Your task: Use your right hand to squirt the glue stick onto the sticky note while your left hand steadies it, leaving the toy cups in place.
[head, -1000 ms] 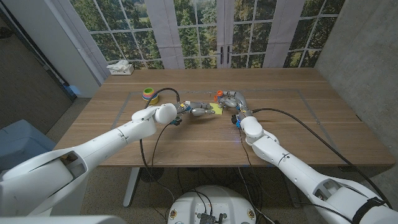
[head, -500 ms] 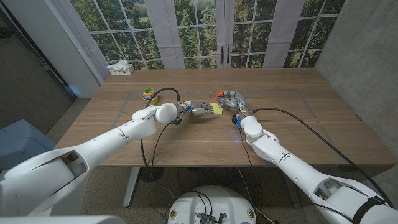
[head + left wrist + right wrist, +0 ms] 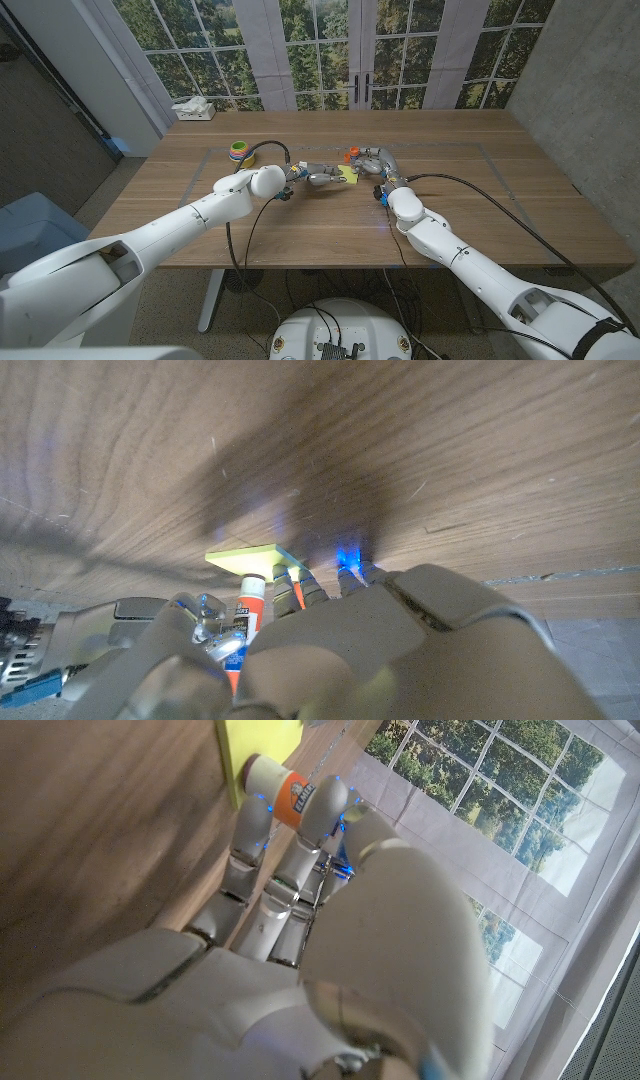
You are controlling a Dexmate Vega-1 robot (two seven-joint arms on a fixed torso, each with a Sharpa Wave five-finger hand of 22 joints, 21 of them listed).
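A yellow sticky note point(image 3: 348, 173) lies on the wooden table point(image 3: 480, 200) near the middle. My right hand point(image 3: 373, 160) grips the glue stick point(image 3: 352, 152), a white tube with an orange label point(image 3: 285, 788); its pale end touches the edge of the note point(image 3: 258, 745). My left hand point(image 3: 318, 176) reaches in from the other side, fingers stretched out to the note's near edge point(image 3: 248, 557), holding nothing. The glue stick point(image 3: 252, 598) shows beside those fingertips point(image 3: 345, 572). The stacked toy cups point(image 3: 240, 151) stand off to the left, apart from both hands.
A tissue box point(image 3: 193, 109) sits at the table's far left corner. Cables trail from both wrists across the tabletop. Bare wood stretches to the right of the hands and along the front edge point(image 3: 330, 262).
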